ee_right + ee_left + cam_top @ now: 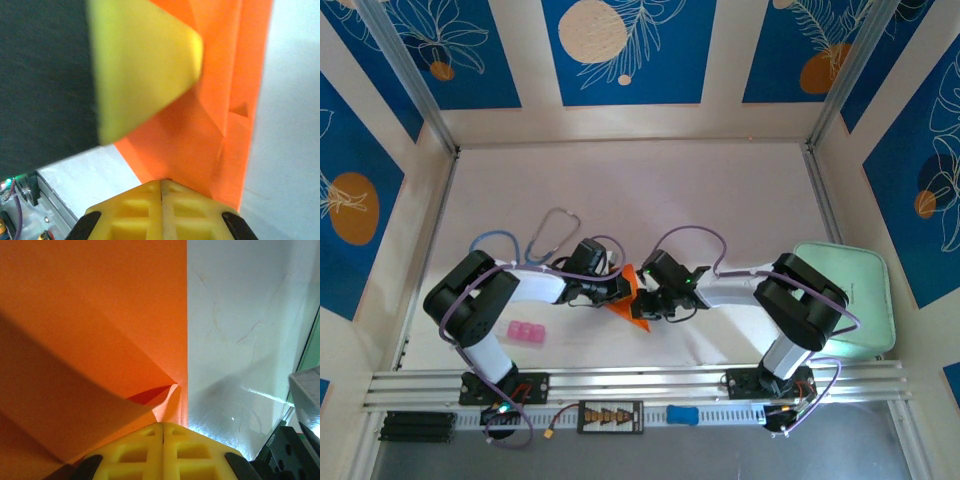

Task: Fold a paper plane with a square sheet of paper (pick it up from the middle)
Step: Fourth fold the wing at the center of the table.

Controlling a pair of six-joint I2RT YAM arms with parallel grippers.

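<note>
Your left claw [163, 426] is closed tight, pinching the paper [100, 315] at a folded corner. Your right claw [161, 182] is closed tight too, clamping the paper close by, and faces the left claw. The creased paper sits between them over the middle of the table [720, 190], near the front. You cannot tell whether it touches the table.

Nothing legible in any view: no text, numbers or brand marks. The fine repeated marks on the slotted strip [740, 412] in the rail at the near edge of the counter [720, 200] are too small to read as digits or letters.
</note>
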